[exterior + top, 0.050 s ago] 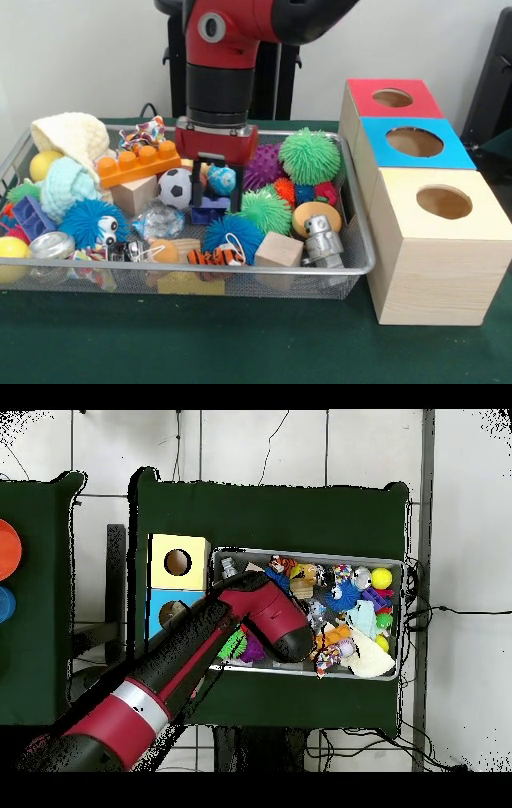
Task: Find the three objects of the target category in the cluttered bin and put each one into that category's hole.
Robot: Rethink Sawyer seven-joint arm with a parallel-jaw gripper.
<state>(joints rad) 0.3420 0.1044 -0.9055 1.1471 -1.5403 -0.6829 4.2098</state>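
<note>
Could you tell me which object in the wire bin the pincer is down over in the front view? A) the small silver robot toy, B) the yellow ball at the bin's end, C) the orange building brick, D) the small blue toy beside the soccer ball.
D: the pincer has its black fingers on either side of the small blue toy, just beside the soccer ball; whether it grips the toy cannot be told.

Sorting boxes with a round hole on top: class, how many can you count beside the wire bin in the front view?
3, in a row: red-topped box farthest back, blue-topped box in the middle, plain wooden box nearest.
</note>
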